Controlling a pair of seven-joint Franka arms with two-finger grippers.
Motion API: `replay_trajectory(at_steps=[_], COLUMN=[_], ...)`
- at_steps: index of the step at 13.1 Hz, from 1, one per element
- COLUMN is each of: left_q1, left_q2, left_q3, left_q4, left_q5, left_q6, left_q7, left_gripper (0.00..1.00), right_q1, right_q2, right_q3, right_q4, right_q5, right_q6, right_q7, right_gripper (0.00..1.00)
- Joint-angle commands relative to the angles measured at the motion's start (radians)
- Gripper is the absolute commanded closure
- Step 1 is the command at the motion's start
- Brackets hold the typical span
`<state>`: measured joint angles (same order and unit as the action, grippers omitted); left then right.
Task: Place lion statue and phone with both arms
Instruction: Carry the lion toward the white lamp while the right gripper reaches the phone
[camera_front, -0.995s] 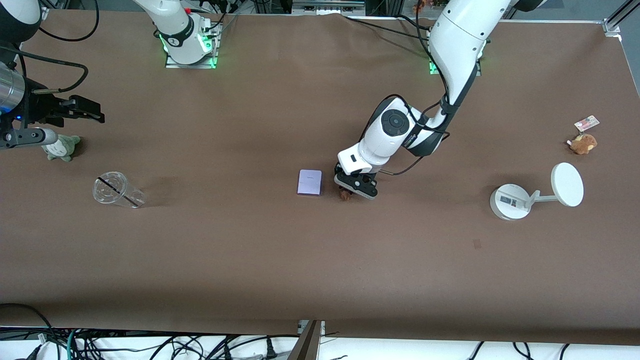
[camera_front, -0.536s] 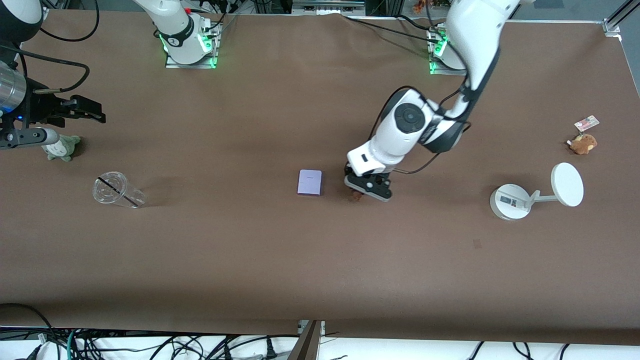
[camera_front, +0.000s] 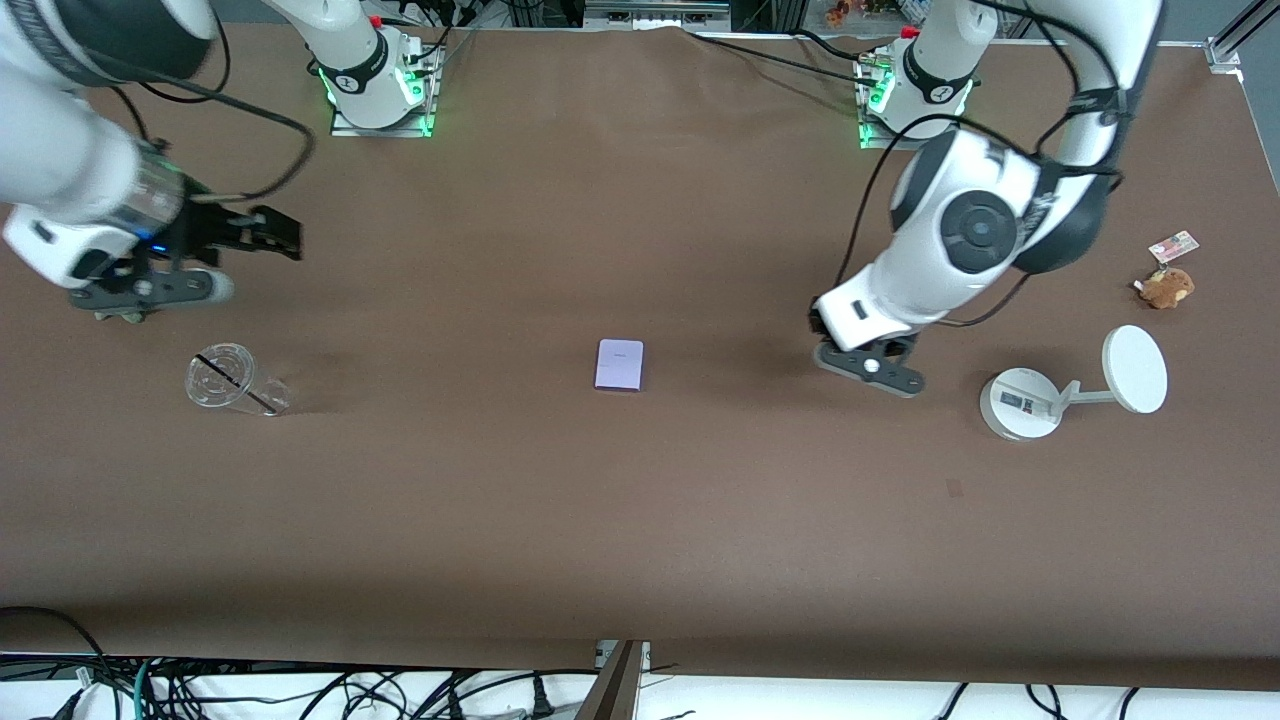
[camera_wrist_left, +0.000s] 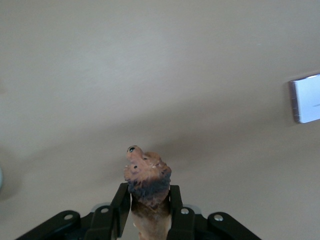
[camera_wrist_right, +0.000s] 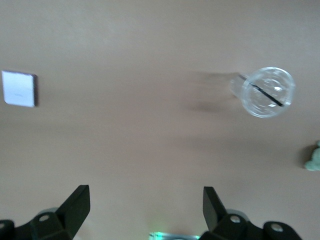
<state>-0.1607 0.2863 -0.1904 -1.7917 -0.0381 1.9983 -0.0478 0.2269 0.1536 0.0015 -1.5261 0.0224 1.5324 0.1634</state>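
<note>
The lion statue (camera_wrist_left: 147, 175) is a small reddish-brown figurine with a dark mane, pinched between the fingers of my left gripper (camera_wrist_left: 148, 200). In the front view my left gripper (camera_front: 868, 366) hangs over the table between the phone and the white stand, and the statue is hidden under it. The phone (camera_front: 619, 365) lies flat mid-table, pale lavender; it also shows in the left wrist view (camera_wrist_left: 306, 98) and in the right wrist view (camera_wrist_right: 20, 89). My right gripper (camera_front: 278, 232) is open and empty (camera_wrist_right: 145, 200), over the table at the right arm's end.
A clear plastic cup (camera_front: 236, 381) lies on its side near the right gripper, also in the right wrist view (camera_wrist_right: 265, 92). A grey-green plush (camera_wrist_right: 314, 158) lies beside it. A white stand with a disc (camera_front: 1021, 404) and a brown plush with a tag (camera_front: 1166, 286) lie at the left arm's end.
My left gripper has carried the lion statue away from beside the phone toward the white stand. My right arm has swung inward from the table's end, over the grey-green plush.
</note>
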Motion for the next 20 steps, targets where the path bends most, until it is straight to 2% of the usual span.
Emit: replay_trajectory(at_steps=[1, 3, 6, 10, 14, 17, 20], left_q1=[0.102, 0.179, 0.213, 0.273, 0.29, 0.312, 0.316], left_q2=[0.011, 0.062, 0.122, 0.172, 0.197, 0.217, 0.22], left_q3=[-0.003, -0.001, 0.0, 0.0, 0.0, 0.0, 0.0], left_q4=[0.008, 0.0, -0.028, -0.109, -0.114, -0.147, -0.175], left_q5=[0.006, 0.041, 0.141, 0.144, 0.145, 0.145, 0.145], left_q6=[-0.01, 0.071, 0.169, 0.348, 0.373, 0.447, 0.462], left_q7=[0.077, 0.132, 0.138, 0.16, 0.161, 0.163, 0.166], left_gripper=[0.82, 0.82, 0.82, 0.81, 0.8, 0.8, 0.79], right_q1=[0.078, 0.127, 0.186, 0.273, 0.359, 0.399, 0.434], right_q2=[0.062, 0.112, 0.19, 0.331, 0.461, 0.582, 0.679], right_q3=[-0.003, -0.005, -0.005, -0.005, -0.005, -0.005, -0.005], right_q4=[0.035, 0.035, 0.035, 0.037, 0.04, 0.134, 0.225], right_q5=[0.011, 0.028, 0.047, 0.044, 0.042, 0.045, 0.045], right_q6=[0.057, 0.124, 0.233, 0.406, 0.59, 0.614, 0.617], right_q7=[0.132, 0.21, 0.312, 0.418, 0.519, 0.515, 0.522], right_gripper=[0.0, 0.0, 0.0, 0.0, 0.0, 0.0, 0.0])
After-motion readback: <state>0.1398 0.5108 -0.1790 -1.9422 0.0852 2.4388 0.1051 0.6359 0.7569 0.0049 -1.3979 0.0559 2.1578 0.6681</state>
